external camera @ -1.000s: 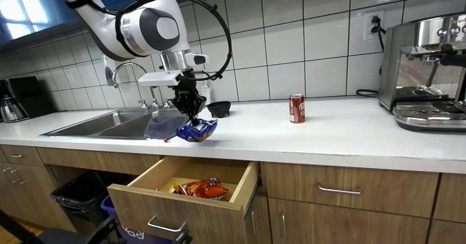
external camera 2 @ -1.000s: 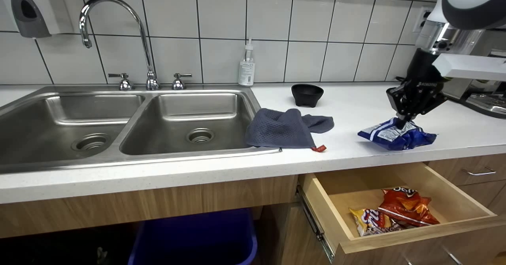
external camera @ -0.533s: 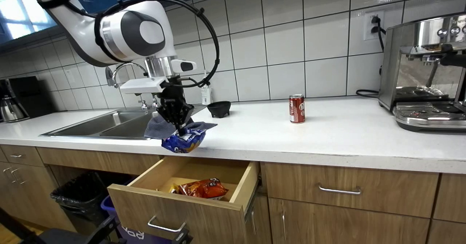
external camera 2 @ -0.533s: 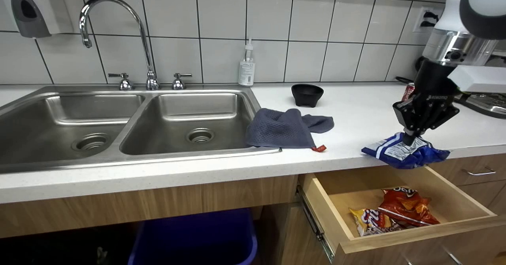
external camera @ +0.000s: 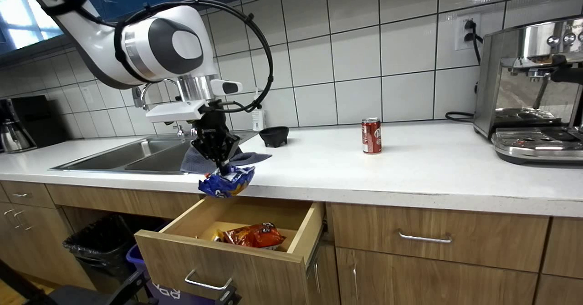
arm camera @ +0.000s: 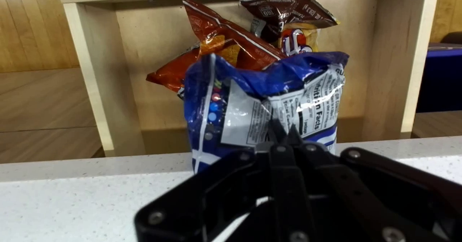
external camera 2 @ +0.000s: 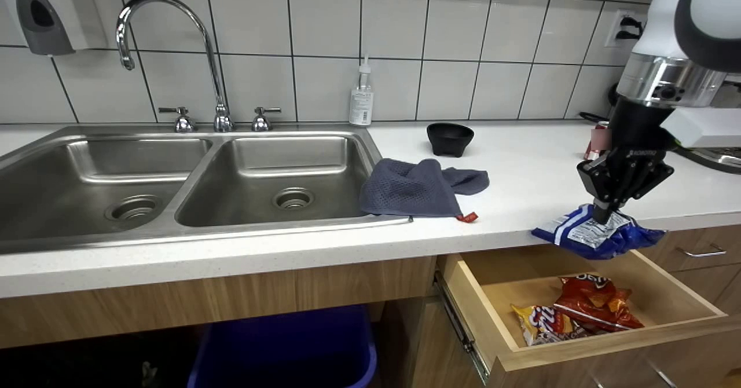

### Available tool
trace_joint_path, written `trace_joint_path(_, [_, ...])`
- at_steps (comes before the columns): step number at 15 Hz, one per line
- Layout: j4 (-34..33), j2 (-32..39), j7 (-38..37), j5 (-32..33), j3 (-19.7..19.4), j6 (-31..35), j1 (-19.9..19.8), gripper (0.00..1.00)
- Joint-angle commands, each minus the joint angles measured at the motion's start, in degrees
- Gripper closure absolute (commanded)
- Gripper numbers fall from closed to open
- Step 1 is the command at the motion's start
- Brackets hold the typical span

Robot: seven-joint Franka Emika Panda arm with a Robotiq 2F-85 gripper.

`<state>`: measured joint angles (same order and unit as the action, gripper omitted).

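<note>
Pinching a blue bag [external camera 2: 605, 242] in the gripper [arm camera: 285, 132], with jaws drawn tight on the crinkled printed back, near its middle. Hanging directly under those jaws, with the longer spread running roughly along the counter edge, and tilted rather than level, to judge from both exterior views. Poised above the rear part of the pulled-out drawer [external camera 2: 515, 286], between its side walls in the wrist view, and just by the front edge of the counter [external camera 2: 521, 168]. Overlapping that edge in the wrist view; impossible to tell whether touching or merely above. Borne by the only arm [external camera: 136, 54] in sight, reaching down from above.

Overlooking a red bag [external camera 2: 599, 304] and a yellow bag [external camera 2: 547, 324], both lower down inside the drawer, nearer its front, and heaped against each other. Hiding part of the red one in the wrist view. Bounded closely by the counter edge behind and less closely by the drawer's side walls, with the two bags taking up room below.

Near a gray cloth [external camera 2: 414, 191], spread over the rim of the sink [external camera 2: 197, 185] and onto the counter. Farther from a black bowl [external camera 2: 450, 139], behind that cloth, and well apart from a red can [external camera: 371, 135] and a coffee machine [external camera: 533, 100] along the counter.
</note>
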<state>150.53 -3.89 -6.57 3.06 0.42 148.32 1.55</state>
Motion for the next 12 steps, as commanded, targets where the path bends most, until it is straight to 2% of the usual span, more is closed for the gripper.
trace_joint_path(1, [-1.5, 1.7, 1.6, 1.4, 0.6, -1.4, -0.2, 1.00])
trace_joint_path(12, [-8.8, 12.0, 5.4, 1.8, 1.9, -2.2, 1.7, 1.00])
